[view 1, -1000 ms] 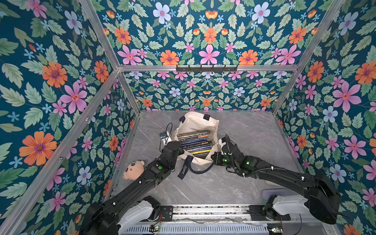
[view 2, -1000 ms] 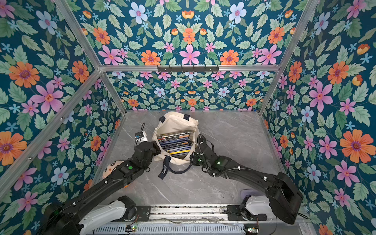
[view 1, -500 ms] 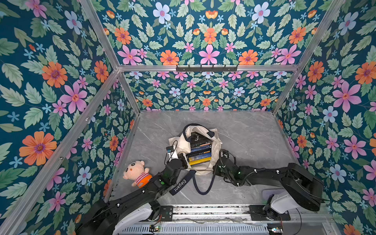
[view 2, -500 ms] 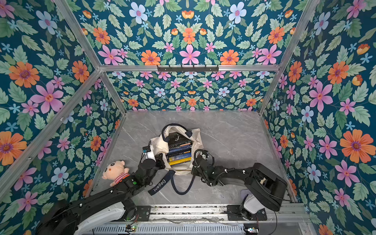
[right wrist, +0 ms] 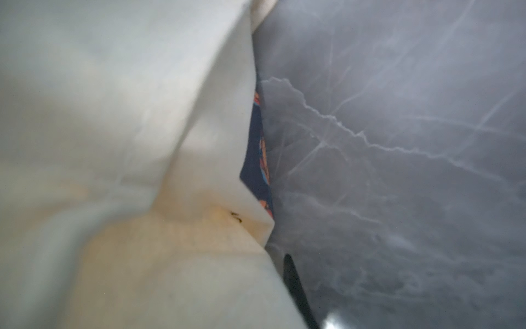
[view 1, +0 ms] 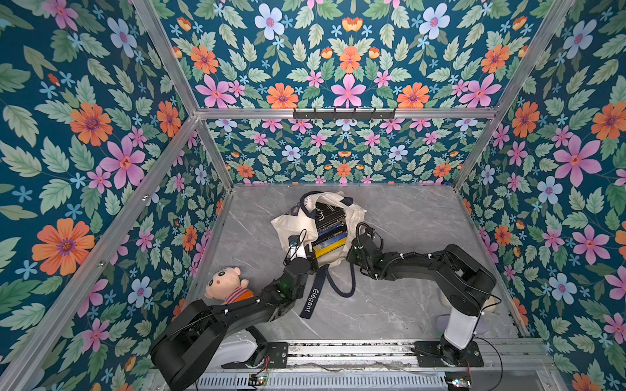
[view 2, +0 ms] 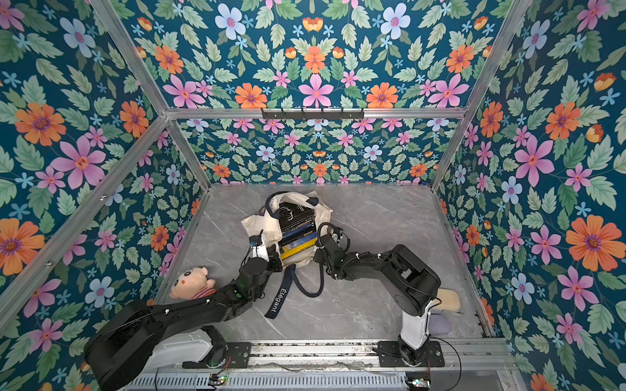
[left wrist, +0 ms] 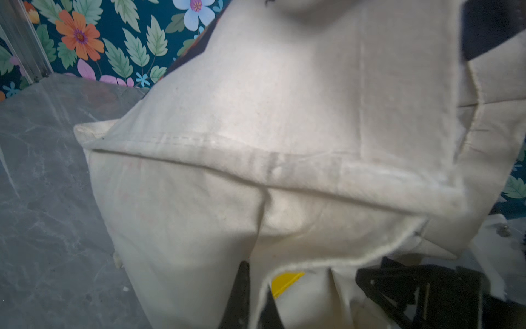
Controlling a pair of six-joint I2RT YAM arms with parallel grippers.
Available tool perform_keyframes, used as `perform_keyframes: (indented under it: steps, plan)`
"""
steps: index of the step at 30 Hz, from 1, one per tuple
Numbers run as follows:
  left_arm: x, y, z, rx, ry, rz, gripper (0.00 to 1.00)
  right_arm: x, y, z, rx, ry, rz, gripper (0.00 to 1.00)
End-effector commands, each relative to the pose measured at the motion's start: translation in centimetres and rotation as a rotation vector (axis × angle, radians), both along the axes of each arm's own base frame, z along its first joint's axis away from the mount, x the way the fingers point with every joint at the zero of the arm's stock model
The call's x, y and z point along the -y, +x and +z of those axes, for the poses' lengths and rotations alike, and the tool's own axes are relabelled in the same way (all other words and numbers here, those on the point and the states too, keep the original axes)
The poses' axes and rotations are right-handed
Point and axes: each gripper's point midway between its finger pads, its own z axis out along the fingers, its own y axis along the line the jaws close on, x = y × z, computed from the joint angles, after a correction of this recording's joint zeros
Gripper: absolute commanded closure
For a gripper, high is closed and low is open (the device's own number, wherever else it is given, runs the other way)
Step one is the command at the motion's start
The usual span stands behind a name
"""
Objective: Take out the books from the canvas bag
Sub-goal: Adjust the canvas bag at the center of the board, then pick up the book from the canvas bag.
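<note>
Teal wallpaper with pink, orange and pale blue flowers covers the left, right and far walls. Aluminium frame bars edge the panels, and a black hook rail sits on the far crossbar. The surface is grey, marble-veined and evenly lit, with a metal mounting rail along its near edge.

Both arms sit low, reaching forward from the rail. Left arm runs diagonally in from the left, elbow down near its base, with the left end effector clamped closed. Its fingers show dark in the left wrist view. Right arm stands upright at the base, elbow bent, forearm reaching left. Right end effector is closed, with one finger visible. The two tips are near each other, not touching.
</note>
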Motion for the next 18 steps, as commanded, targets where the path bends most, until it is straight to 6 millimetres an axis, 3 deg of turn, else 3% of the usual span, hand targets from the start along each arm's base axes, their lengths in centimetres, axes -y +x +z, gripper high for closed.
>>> perform_keyframes:
  steps: [1,10,13,18]
  plan:
    - [0.7,0.0,2.7,0.109,-0.033,-0.042,1.0,0.4,-1.1,1.0,0.02,-0.006,0.035,0.89]
    - [-0.8,-2.2,2.1,0.182,-0.124,-0.071,1.0,1.9,-5.6,5.8,0.099,-0.025,0.072,0.33]
    - [-0.7,-2.5,2.7,0.202,-0.152,-0.092,1.0,2.1,-6.9,7.6,0.138,-0.009,0.084,0.27]
    - [-0.9,-3.0,3.3,0.228,-0.178,-0.105,1.0,0.6,-8.4,12.3,0.21,0.089,0.123,0.3]
